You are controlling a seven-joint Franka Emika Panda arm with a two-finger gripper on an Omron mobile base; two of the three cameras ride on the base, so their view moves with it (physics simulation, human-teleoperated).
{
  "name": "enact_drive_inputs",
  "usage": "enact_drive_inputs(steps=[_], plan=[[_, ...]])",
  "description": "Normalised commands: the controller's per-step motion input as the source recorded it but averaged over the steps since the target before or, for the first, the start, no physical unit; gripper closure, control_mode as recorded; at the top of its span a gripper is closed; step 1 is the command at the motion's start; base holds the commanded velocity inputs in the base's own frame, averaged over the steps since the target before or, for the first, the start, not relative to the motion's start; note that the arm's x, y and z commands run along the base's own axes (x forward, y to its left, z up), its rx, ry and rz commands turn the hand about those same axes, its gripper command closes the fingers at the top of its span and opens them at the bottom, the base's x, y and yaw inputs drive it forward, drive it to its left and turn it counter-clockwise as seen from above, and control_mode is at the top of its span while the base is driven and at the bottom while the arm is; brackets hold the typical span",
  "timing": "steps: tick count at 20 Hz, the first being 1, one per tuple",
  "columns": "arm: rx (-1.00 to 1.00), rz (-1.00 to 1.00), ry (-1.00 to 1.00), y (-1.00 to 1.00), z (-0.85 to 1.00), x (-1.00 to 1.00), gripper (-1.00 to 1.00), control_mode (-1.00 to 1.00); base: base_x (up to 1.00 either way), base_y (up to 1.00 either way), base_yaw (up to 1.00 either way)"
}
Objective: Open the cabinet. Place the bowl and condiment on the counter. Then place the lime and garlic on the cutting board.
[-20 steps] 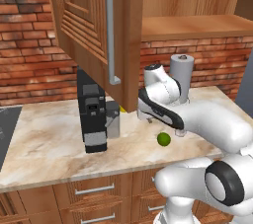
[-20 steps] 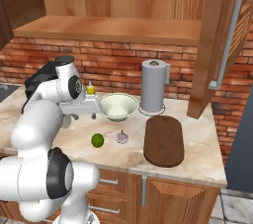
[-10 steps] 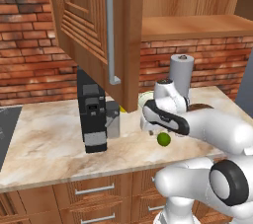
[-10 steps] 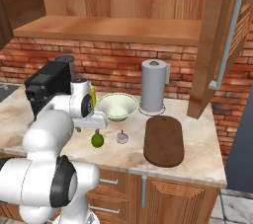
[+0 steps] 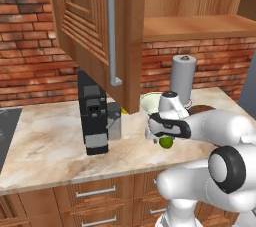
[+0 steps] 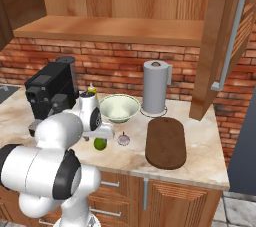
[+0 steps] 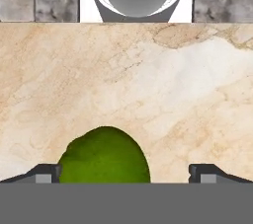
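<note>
My gripper (image 7: pixel 126 173) is open and hangs just above the lime (image 7: pixel 104 156), one fingertip (image 7: pixel 44 172) on each side of it and the lime nearer the left one. The lime (image 6: pixel 100 144) lies on the counter (image 6: pixel 200 151) near its front edge, under my hand (image 5: pixel 162 135). The garlic (image 6: pixel 123 140) sits just right of the lime. Beyond them stands the bowl (image 6: pixel 119 107), and the condiment (image 6: pixel 91 90), a small bottle with a yellow cap, stands to the bowl's left. The cutting board (image 6: pixel 165 142) lies to the right. The cabinet door (image 5: pixel 95 26) stands open.
A black coffee machine (image 5: pixel 94 116) stands on the left of the counter (image 5: pixel 45 146). A paper towel roll (image 6: pixel 155 87) stands upright behind the cutting board. The open cabinet door (image 6: pixel 225 36) hangs out over the counter's right end. Drawers (image 5: pixel 95 193) run below the edge.
The arm has swung toward the front of the counter and lowered the hand over the lime. The jaws have stayed open. Lime, garlic, bowl and board have not moved.
</note>
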Motion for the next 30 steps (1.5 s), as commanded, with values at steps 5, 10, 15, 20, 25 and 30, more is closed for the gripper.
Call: enact_drive_inputs(steps=[5,10,15,20,25,30], plan=[[0.00,0.00,-0.01,-0.13,-0.03,0.20,-1.00,-1.00,0.00,0.00,0.00],[0.00,0.00,0.00,-0.03,-0.20,-0.09,-1.00,-1.00,0.00,0.00,0.00],[-0.01,0.00,0.00,0.00,-0.11,-0.36,-1.00,-1.00,0.00,0.00,0.00],[0.00,0.00,-0.01,0.00,0.01,-0.22,1.00,-1.00,0.00,0.00,0.00],[0.00,0.00,-0.03,-0.07,0.29,-0.05,1.00,-1.00,0.00,0.00,0.00],[0.00,0.00,-0.02,-0.10,0.09,0.00,1.00,-1.00,0.00,0.00,0.00]])
